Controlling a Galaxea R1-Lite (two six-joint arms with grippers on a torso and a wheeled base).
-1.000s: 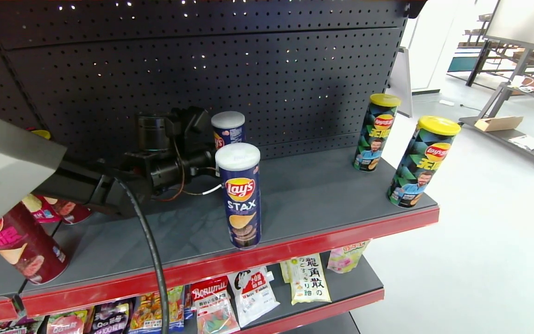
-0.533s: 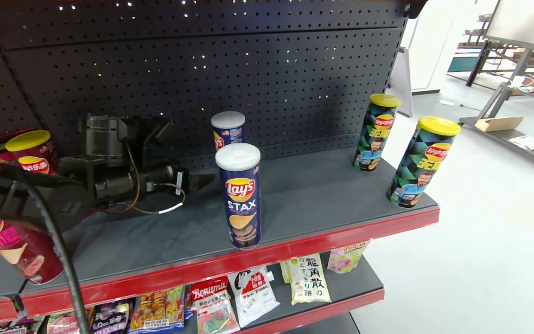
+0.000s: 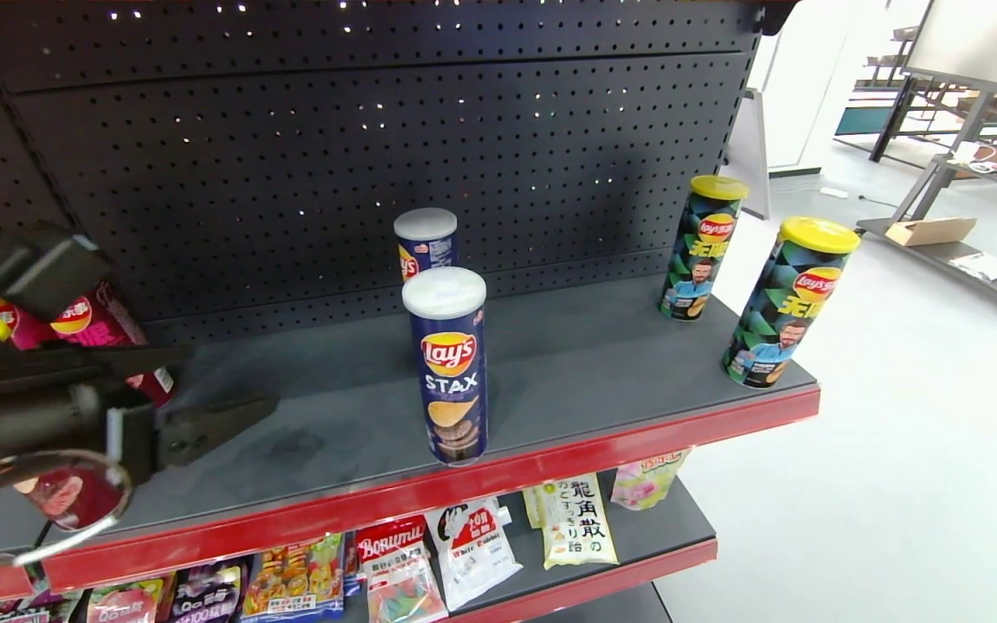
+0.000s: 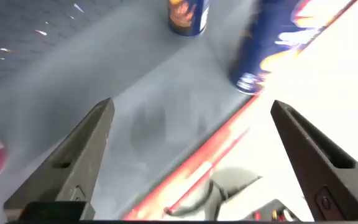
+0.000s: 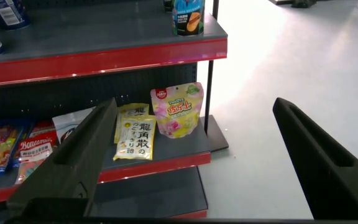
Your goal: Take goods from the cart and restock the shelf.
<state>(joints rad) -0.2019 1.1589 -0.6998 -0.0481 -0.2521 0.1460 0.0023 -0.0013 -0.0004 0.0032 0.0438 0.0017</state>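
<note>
Two blue chip cans stand on the grey upper shelf (image 3: 568, 363): one near the front edge (image 3: 447, 363), one behind it (image 3: 426, 240) by the pegboard. My left gripper (image 3: 230, 376) is open and empty, low over the shelf well left of both cans. In the left wrist view, that same left gripper (image 4: 192, 106) has its fingers spread wide, with the rear can (image 4: 188, 15) and the front can (image 4: 266, 50) beyond them. My right gripper (image 5: 196, 102) is open and empty, down in front of the lower shelf (image 5: 160, 168).
Two green cans with yellow lids (image 3: 704, 247) (image 3: 788, 298) stand at the shelf's right end. Red chip cans (image 3: 74, 320) crowd the left end. Snack bags (image 3: 572, 519) fill the lower shelf. The red shelf lip (image 3: 550, 467) runs along the front.
My left arm has pulled back from the rear blue can toward the left and the shelf's front, open, leaving that can standing by the pegboard.
</note>
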